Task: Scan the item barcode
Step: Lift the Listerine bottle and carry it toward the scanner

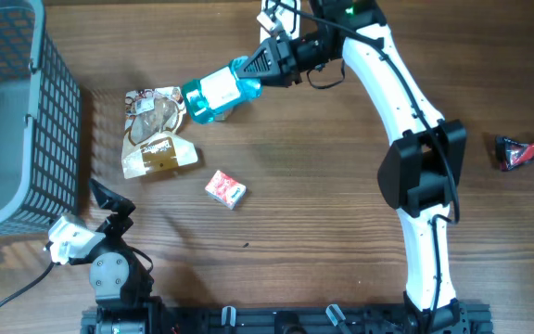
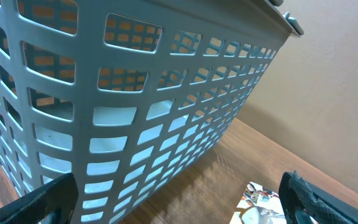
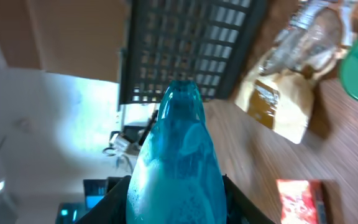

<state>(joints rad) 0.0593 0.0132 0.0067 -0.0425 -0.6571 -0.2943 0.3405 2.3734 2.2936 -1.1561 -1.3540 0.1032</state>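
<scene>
Right gripper [image 1: 251, 67] is pinching a blue bottle [image 1: 213, 93] over the table's far side. The bottle's long axis is running left and slightly near, free end pointing toward the snack bag [image 1: 156, 130]. The scanner [image 1: 525, 151] is lying well apart, right. Left gripper [image 1: 111, 206] is sitting spread beside the basket [image 1: 58, 111].

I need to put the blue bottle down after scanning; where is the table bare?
The table is bare between the red box and the right arm, also around the scanner. Crowded on the left: basket, snack bag and blue bottle are close together.
</scene>
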